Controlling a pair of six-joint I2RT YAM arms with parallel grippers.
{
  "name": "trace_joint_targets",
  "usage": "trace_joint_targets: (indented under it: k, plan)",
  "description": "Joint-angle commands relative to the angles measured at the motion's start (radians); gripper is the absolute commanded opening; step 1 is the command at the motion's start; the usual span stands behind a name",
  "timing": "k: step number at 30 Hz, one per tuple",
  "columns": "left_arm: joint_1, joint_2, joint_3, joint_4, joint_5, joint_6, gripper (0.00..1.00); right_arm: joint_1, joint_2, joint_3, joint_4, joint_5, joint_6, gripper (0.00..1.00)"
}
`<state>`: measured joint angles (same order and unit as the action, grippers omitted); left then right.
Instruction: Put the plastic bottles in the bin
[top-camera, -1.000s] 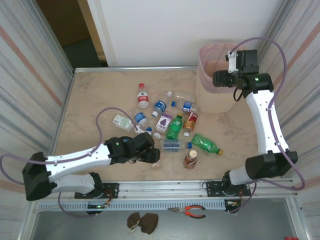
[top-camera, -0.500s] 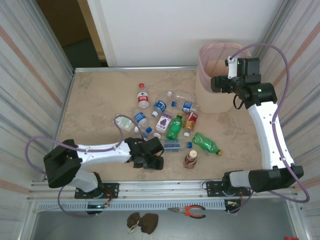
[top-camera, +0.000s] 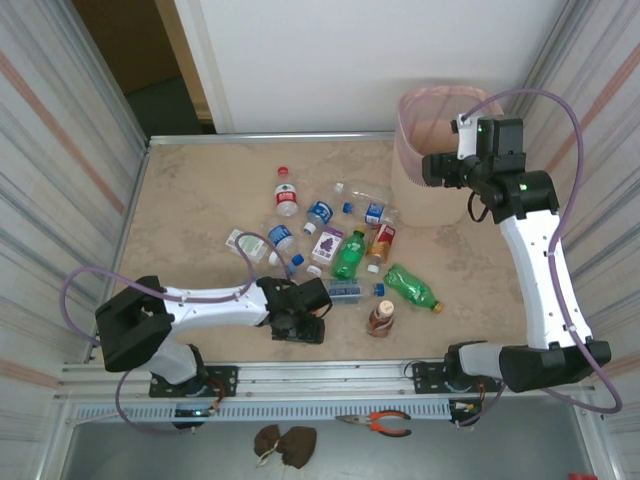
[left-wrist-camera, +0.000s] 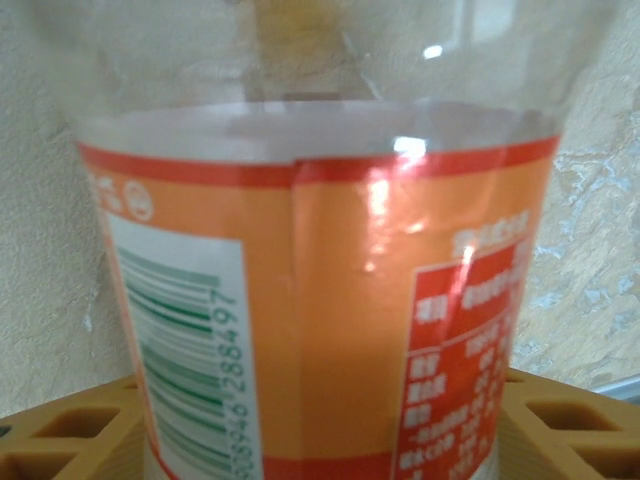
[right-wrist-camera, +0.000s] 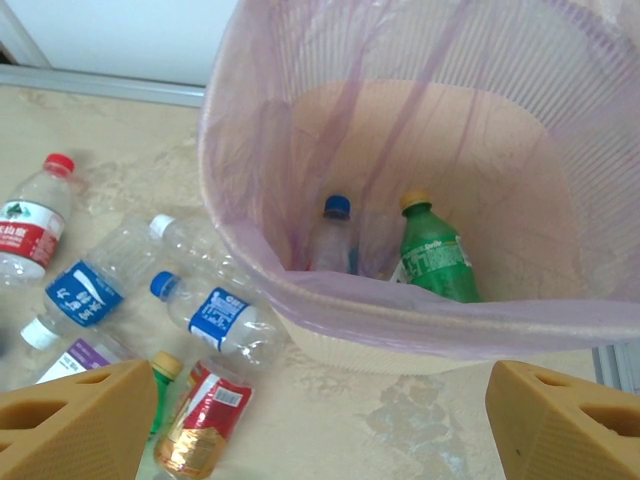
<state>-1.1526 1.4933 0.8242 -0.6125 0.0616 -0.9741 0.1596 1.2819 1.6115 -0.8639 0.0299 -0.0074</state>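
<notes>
Left wrist: clear orange-labelled plastic bottle (left-wrist-camera: 330, 300) is straddled by left gripper (left-wrist-camera: 320, 430); clamping cannot be told, so slipping when lifted is risked. Right gripper (right-wrist-camera: 320, 385) is spread, empty.

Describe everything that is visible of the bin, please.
The bin is a tall beige basket with a ribbed, rounded-rectangular wall, plastic as it looks. A pink translucent bag lines it and folds over the rim. It stands upright on the table at the far right. Inside, a clear bottle with a blue cap and a green bottle with a yellow cap rest at the near side. The right end effector hangs open by its near side, apart from it.
</notes>
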Motion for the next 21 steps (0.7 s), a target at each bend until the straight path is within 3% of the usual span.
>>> trace_joint_targets:
  k: [1, 13, 21]
  plan:
    - [-0.010, -0.002, 0.036, -0.050, 0.001, -0.005, 0.63, 0.021, -0.020, -0.009, -0.005, 0.027, 0.013, 0.85]
    - [0.008, -0.150, 0.106, -0.191, -0.085, 0.055, 0.55, 0.095, -0.041, 0.030, -0.040, 0.044, 0.024, 0.85]
    - [0.081, -0.324, 0.161, -0.083, -0.109, 0.273, 0.50, 0.115, -0.137, -0.043, 0.036, -0.216, 0.082, 0.85]
